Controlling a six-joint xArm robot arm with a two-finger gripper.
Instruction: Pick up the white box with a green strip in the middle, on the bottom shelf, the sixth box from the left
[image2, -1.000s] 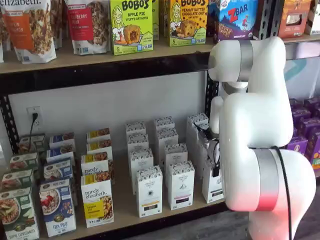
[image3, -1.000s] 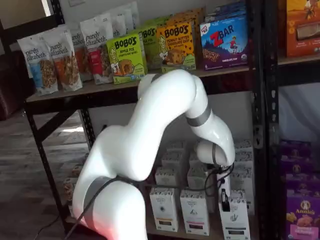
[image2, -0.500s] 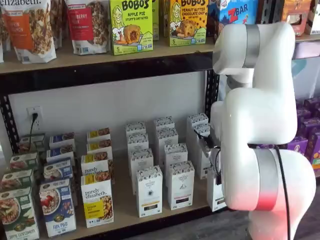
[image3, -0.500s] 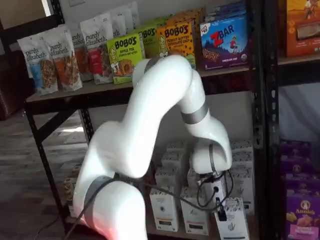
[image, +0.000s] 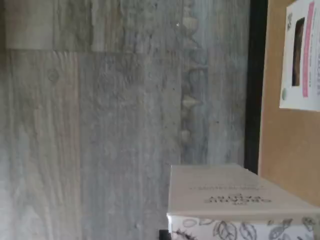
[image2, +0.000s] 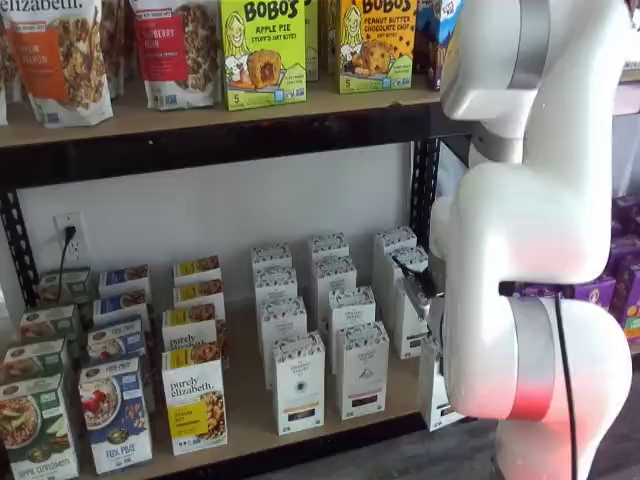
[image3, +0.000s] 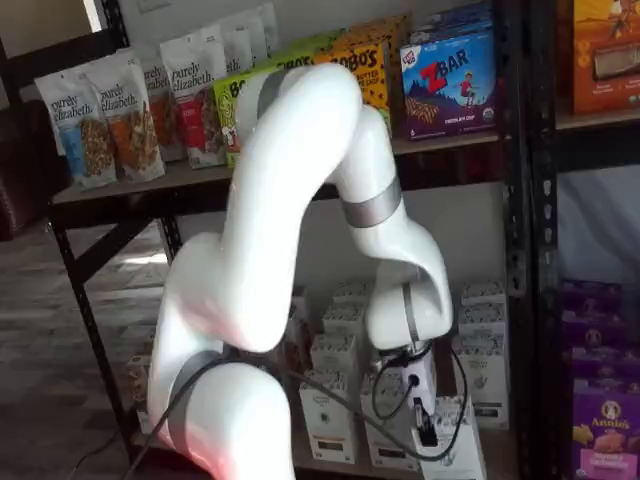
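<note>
The white box is pulled forward from its row to the front edge of the bottom shelf, with my gripper shut on its patterned top. Only a black finger shows on the carton, with a cable looping beside it. In a shelf view the white box peeks out from behind my arm, in front of the other white cartons. The wrist view shows the white box from close up, over the grey floor beside the bottom shelf. Its front strip is hidden.
Rows of similar white cartons stand on the shelf, with cereal boxes to their left. A black frame edge borders the board, and a box with a pink strip stands on it. My white arm hides the shelf's right end.
The white box has come forward and up, out of its row toward the shelf's front edge, held by the gripper. My arm's upper links have risen.
</note>
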